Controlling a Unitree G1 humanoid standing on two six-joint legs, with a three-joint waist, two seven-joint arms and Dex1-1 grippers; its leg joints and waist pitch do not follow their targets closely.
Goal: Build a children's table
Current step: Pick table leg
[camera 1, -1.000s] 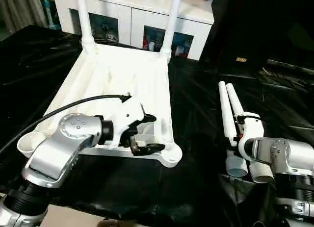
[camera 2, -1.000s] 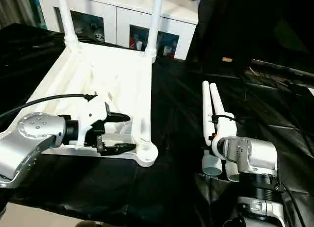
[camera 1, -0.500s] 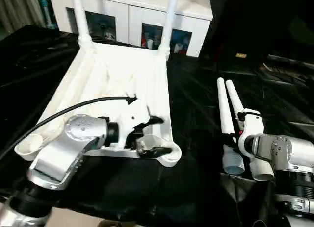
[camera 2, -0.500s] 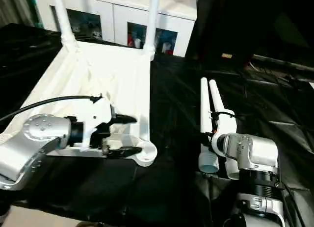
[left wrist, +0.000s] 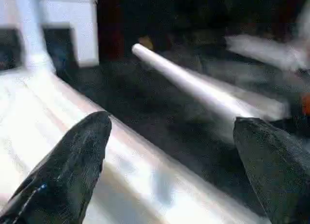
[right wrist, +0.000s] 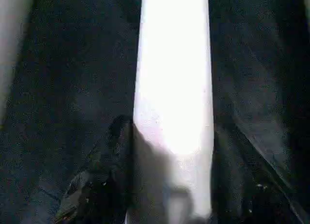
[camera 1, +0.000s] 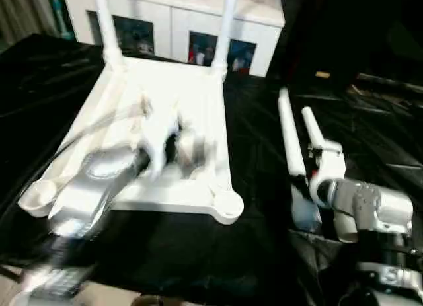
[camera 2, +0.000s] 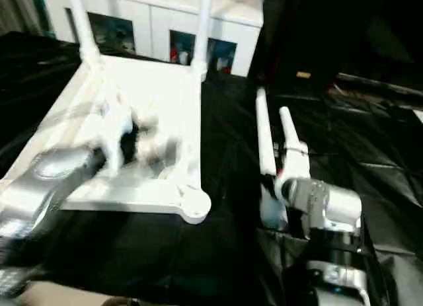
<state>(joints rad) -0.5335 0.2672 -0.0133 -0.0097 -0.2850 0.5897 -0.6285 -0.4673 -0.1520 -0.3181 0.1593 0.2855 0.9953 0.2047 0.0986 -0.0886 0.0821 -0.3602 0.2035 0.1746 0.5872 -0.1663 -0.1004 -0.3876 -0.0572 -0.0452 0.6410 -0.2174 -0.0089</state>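
The children's table top (camera 1: 198, 98) lies upside down on the black cloth. Two white legs (camera 1: 104, 28) (camera 1: 227, 25) stand upright in its far corner sockets. My left gripper (left wrist: 172, 125) hangs open over the top's long right rim, nothing between its black fingers (left wrist: 72, 161). In the head views that arm (camera 1: 99, 180) is a blur across the near part of the top. To the right lie two loose legs (camera 1: 289, 137) (camera 1: 312, 129), spread apart at their far ends. My right gripper (right wrist: 177, 195) is shut on one leg (right wrist: 174, 88), with a finger (right wrist: 104, 180) pressed against its side.
A white cabinet with glass doors (camera 1: 178, 18) stands behind the work table. Wrinkled black cloth (camera 1: 251, 187) covers the whole surface. Its front edge (camera 1: 112, 296) runs along the bottom left. The empty near right socket (camera 1: 228, 203) faces up.
My right gripper has closed onto a loose leg, and the two legs have parted. My left arm has swung back from the near right socket over the top. The camera tilted slightly.
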